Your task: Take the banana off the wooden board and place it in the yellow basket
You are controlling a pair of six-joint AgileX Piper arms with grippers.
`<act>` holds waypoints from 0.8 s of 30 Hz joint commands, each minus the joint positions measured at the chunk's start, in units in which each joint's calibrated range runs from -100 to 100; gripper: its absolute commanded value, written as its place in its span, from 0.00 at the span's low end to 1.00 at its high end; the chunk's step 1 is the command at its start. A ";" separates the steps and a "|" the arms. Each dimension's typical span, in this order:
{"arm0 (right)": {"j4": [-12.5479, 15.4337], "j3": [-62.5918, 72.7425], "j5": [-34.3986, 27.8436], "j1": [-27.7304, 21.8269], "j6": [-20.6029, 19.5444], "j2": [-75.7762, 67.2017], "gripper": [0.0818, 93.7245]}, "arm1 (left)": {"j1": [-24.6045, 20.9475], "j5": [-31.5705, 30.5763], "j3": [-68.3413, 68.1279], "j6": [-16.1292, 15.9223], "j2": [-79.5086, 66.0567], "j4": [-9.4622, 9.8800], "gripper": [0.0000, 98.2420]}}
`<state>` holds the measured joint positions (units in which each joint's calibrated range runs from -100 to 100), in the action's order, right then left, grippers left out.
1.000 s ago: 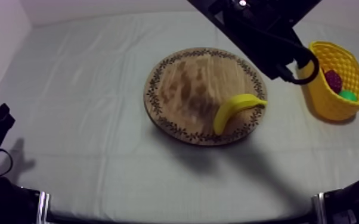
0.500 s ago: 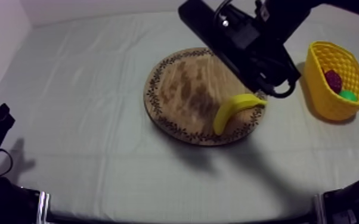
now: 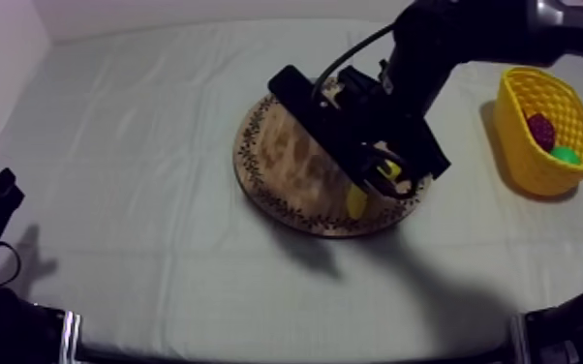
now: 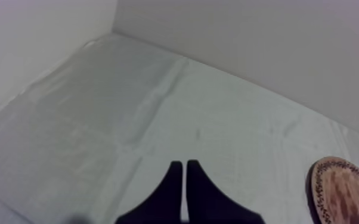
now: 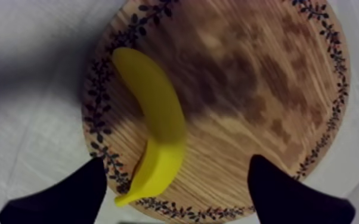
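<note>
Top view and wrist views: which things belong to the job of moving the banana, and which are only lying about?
For the job:
banana; wooden board under it; yellow basket; right hand, open above the banana.

Lying about:
small red fruit and a green item, both inside the basket; left hand, shut, at rest.

The left gripper (image 4: 184, 165) and right gripper (image 5: 176, 170) have plain black tapering fingers; the right arm (image 3: 431, 58) above the board (image 3: 266, 160) is bulky and black.
</note>
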<state>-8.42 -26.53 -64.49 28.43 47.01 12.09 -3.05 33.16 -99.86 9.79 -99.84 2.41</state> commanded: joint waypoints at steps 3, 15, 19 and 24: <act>-0.15 0.51 1.14 -0.08 -0.11 3.25 0.77 | -0.02 -0.01 -0.03 0.01 0.02 0.01 0.00; -1.16 0.96 6.30 -0.58 -1.89 10.07 0.76 | -0.02 -0.01 -0.03 0.01 0.02 0.01 0.00; -1.13 0.41 8.17 -0.47 -2.69 11.73 0.75 | -0.02 -0.01 -0.03 0.01 0.02 0.01 0.00; -1.32 -0.31 10.52 -0.24 -3.79 13.22 0.71 | -0.02 -0.01 -0.03 0.01 0.02 0.01 0.00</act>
<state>-9.67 -26.73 -54.17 28.18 43.30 25.20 -3.05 33.16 -99.86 9.79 -99.84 2.41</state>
